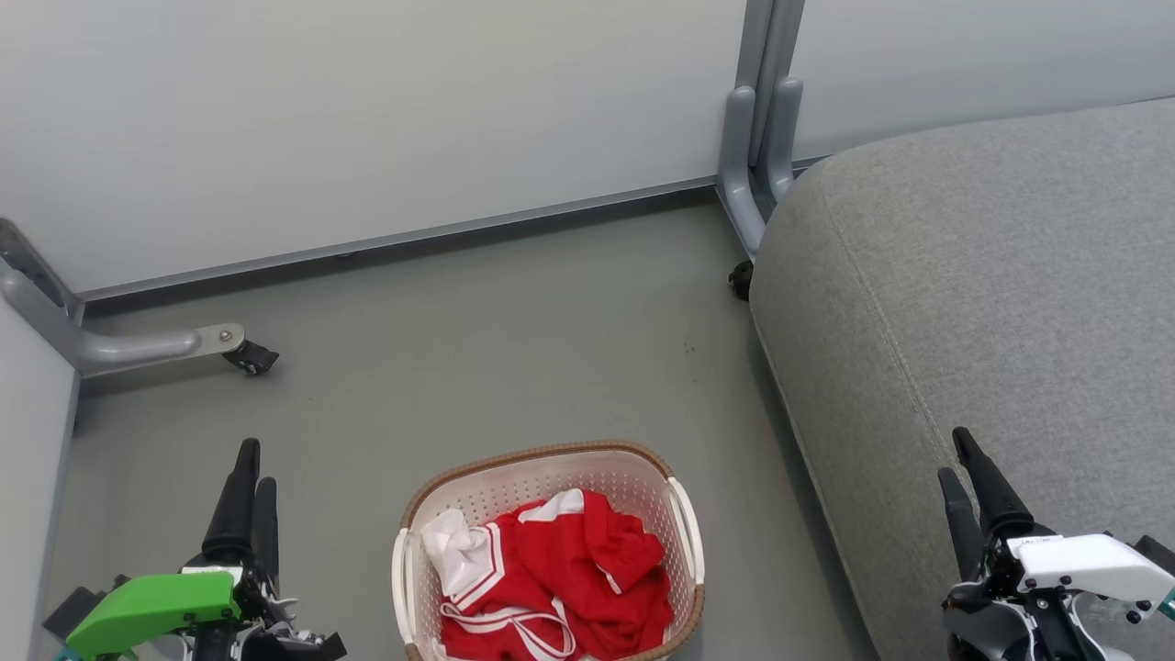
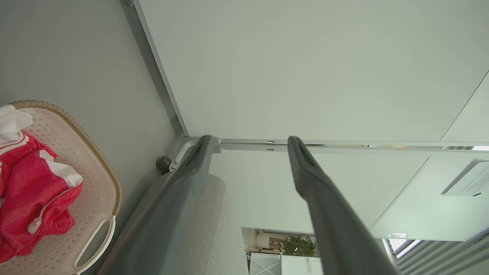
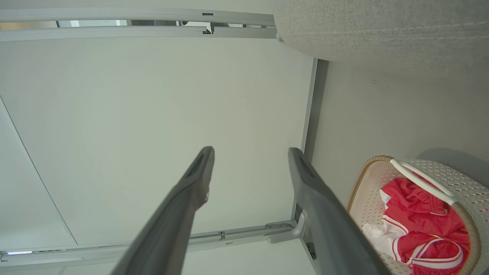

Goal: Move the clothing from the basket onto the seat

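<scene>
Left tool (image 1: 257, 464), right tool (image 1: 953, 453) about level (spread)

1 seat (image 1: 991, 275), 1 basket (image 1: 542, 452) w/ 2 red garments (image 1: 587, 560), 2 grippers (left gripper (image 1: 255, 464), right gripper (image 1: 955, 452))

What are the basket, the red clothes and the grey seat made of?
The basket: likely moulded cream plastic, matte, punched with holes; brown woven-look rim. The clothes: probably thin, slightly glossy sports fabric, crumpling softly. The seat: light-grey woven upholstery, matte and grainy, with a stitched seam.
</scene>
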